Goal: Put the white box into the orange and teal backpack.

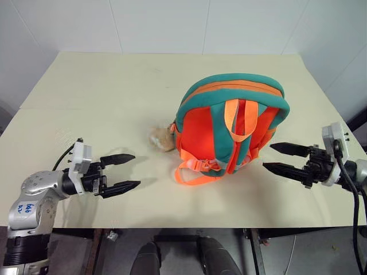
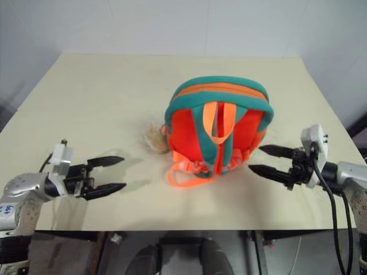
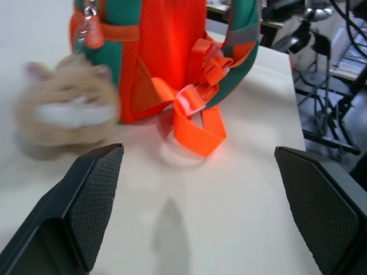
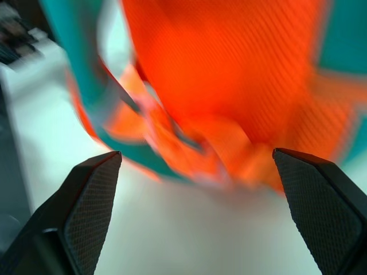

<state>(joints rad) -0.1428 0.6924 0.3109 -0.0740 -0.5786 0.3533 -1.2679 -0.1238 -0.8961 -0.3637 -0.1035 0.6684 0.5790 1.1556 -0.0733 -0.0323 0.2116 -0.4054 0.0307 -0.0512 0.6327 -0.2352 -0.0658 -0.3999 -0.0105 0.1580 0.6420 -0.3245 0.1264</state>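
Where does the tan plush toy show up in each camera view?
Left eye: plush toy mid-frame, beside the backpack's left side.
Right eye: mid-frame, same side.
Left wrist: upper left, blurred.
Right wrist: cannot make it out.
Shared landmark: the backpack's orange webbing loop.

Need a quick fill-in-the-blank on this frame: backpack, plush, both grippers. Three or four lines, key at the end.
1. The orange and teal backpack stands on the ____.
2. The tan plush toy lies on the backpack's ____ side, by the robot's own sides.
3. The left gripper and right gripper both have their fingers ____.
4. Each gripper holds ____.

Missing words: table; left; open; nothing
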